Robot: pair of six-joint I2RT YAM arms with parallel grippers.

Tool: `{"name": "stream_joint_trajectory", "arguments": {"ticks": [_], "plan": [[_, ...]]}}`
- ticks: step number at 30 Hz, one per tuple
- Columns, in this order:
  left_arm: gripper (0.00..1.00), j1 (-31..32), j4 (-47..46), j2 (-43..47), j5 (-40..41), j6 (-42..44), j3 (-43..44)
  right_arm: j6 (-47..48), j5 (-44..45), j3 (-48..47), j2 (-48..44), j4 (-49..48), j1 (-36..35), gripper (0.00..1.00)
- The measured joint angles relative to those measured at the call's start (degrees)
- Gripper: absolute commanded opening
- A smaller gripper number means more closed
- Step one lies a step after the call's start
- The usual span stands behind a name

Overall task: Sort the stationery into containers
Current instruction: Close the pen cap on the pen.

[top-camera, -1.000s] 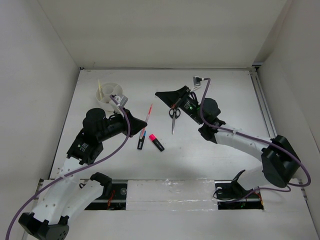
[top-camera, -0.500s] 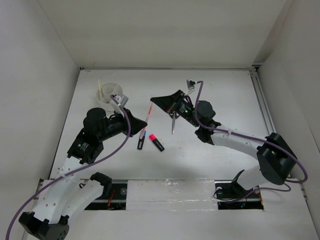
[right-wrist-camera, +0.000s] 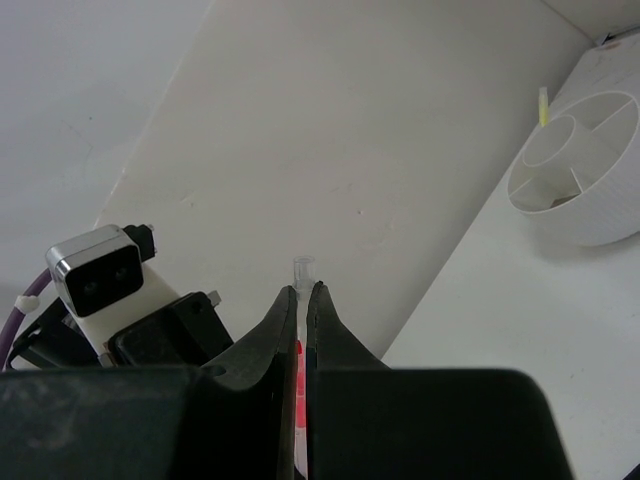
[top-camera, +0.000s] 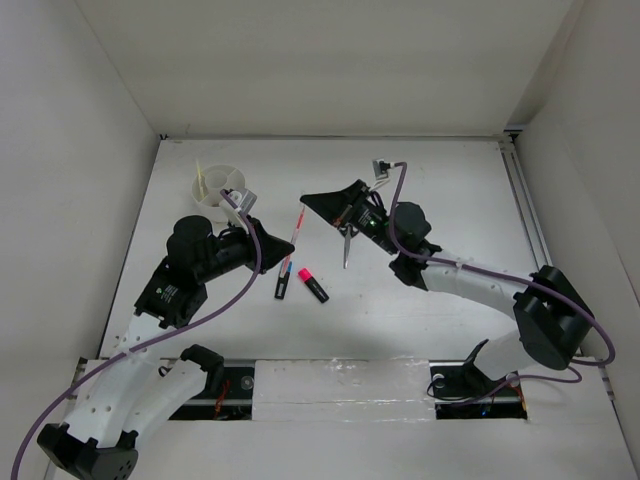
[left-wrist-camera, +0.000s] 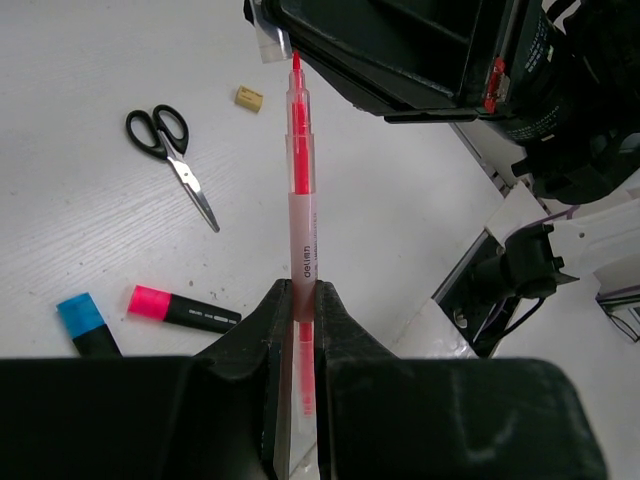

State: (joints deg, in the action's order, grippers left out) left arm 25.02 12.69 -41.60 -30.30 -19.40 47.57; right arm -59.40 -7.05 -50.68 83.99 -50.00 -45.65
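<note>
In the overhead view, the thin pink pen (top-camera: pixel 295 232) is held clear of the table (top-camera: pixel 450 190) near its middle, gripped at both ends. The left gripper (top-camera: pixel 283 258) is clamped on the pen's six o'clock end, and the right gripper (top-camera: pixel 306 203) is closed on its twelve o'clock tip. The round white bowl (top-camera: pixel 212 205) is set at ten o'clock from the pen, with the thin yellow pen (top-camera: pixel 201 176) standing at its nine o'clock rim. The black-handled scissors (top-camera: pixel 347 235) lie at three o'clock. The blue-capped highlighter (top-camera: pixel 284 284) and the pink-capped highlighter (top-camera: pixel 313 286) lie at six o'clock.

In the left wrist view, the pen's barrel is pinched between jaws drawn tight against it, and it points to twelve o'clock. There its tip is met by the right gripper. A tiny tan block (left-wrist-camera: pixel 249 97) lies at eleven o'clock, beside the scissors.

In the right wrist view, the jaws are seen pressed together on the pen (its clear end pokes just past the fingertips). The bowl sits at two o'clock.
</note>
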Motion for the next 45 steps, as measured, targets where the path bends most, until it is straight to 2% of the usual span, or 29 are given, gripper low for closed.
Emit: {"name": "stream_joint_trajectory", "arguments": {"ticks": [22,45], "plan": [[0.00,0.0,0.0,0.0,0.0,0.0,0.0,0.0,0.3,0.0,-1.5,0.2,1.7,0.00],[0.00,0.0,0.0,0.4,0.2,0.0,0.0,-0.5,0.6,1.0,-1.4,-0.7,-0.6,0.00]]}}
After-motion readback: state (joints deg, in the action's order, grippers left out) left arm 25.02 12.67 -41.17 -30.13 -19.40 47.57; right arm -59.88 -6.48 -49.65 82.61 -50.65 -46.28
